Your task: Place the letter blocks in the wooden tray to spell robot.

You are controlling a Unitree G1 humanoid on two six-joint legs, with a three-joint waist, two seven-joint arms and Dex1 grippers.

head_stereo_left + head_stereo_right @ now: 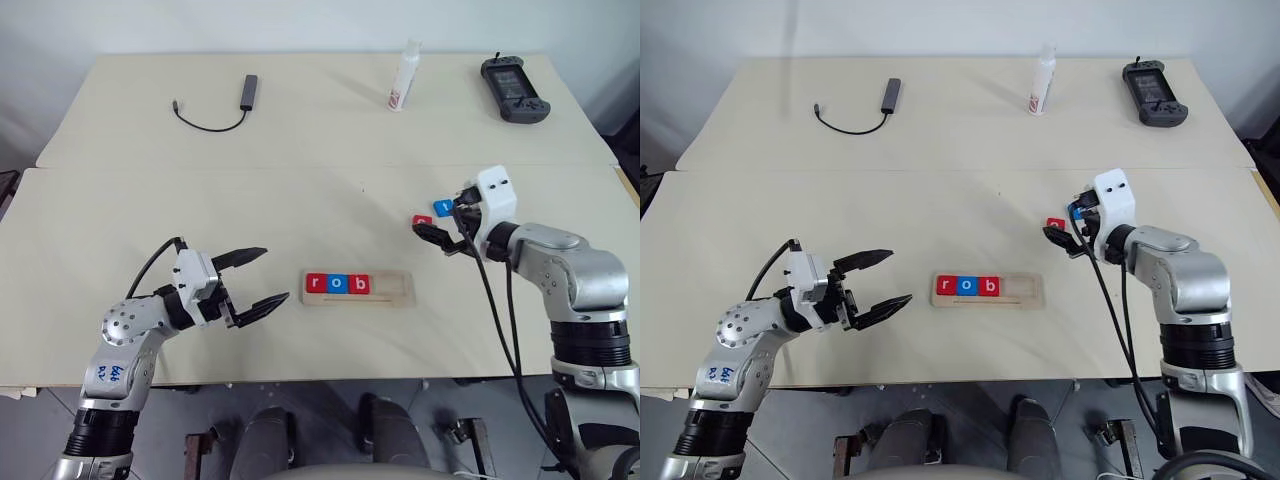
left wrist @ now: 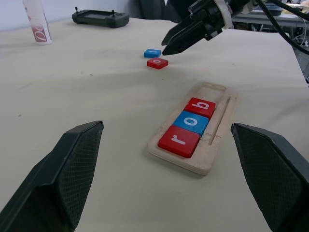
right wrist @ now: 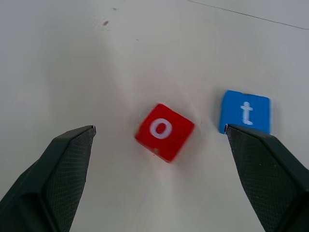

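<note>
On the pale table (image 1: 120,230), three tiles sit in the tray and two lie loose.
Near the middle lies the wooden tray (image 1: 395,300), holding red "r" (image 2: 178,140), blue "o" (image 2: 192,122) and red "b" (image 2: 201,106) touching in a row, its far end bare. Left gripper (image 1: 252,282) hovers beside the tray, fingers wide apart, holding nothing. Right gripper (image 3: 159,159), fingers spread and holding nothing, hangs over the loose red "o" tile (image 3: 164,131), with the blue "t" tile (image 3: 245,111) just beside it.
</note>
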